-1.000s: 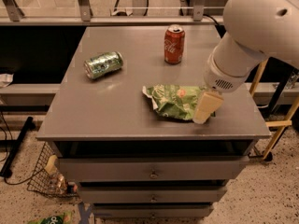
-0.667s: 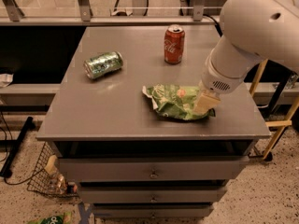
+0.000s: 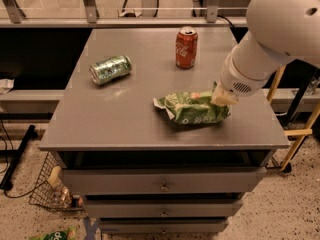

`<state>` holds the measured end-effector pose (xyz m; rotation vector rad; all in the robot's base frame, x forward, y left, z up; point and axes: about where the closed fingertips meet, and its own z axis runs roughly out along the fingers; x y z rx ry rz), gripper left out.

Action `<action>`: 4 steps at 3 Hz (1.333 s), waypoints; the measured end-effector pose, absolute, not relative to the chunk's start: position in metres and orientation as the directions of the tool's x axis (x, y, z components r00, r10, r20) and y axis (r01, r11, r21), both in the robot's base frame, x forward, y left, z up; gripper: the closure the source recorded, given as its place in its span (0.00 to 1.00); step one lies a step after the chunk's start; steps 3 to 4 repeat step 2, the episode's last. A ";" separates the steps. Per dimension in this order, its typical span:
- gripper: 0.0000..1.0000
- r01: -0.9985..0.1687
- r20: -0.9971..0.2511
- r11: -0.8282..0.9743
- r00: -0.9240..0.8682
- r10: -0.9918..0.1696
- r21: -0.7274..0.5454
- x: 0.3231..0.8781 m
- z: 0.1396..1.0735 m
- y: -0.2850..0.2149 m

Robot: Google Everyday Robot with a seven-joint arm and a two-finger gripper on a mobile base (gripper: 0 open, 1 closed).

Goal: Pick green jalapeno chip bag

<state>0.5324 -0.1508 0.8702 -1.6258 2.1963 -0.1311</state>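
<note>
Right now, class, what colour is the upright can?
The upright can is red with white lettering, camera view; claw at right end of green chip bag.

Shiny green chip bag point(image 3: 192, 110), cream pincer point(image 3: 222, 98) at its right end, red can point(image 3: 186, 47), green-and-silver can point(image 3: 110, 69), grey table point(image 3: 115, 121)

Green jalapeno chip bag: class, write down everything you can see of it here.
The green jalapeno chip bag is a crumpled, shiny green foil packet with whitish lettering and a small reddish patch near its far edge. It lies flattish on the grey table, near the front edge and toward the picture's right. The claw is down at the bag's right end, touching it there.
</note>
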 end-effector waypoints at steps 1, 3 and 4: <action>1.00 -0.872 -0.308 0.291 -0.174 -0.935 -0.394 0.527 0.918 -0.147; 1.00 -0.836 -0.347 0.250 -0.077 -0.935 -0.488 0.515 0.977 -0.141; 1.00 -0.836 -0.347 0.250 -0.077 -0.935 -0.488 0.515 0.977 -0.141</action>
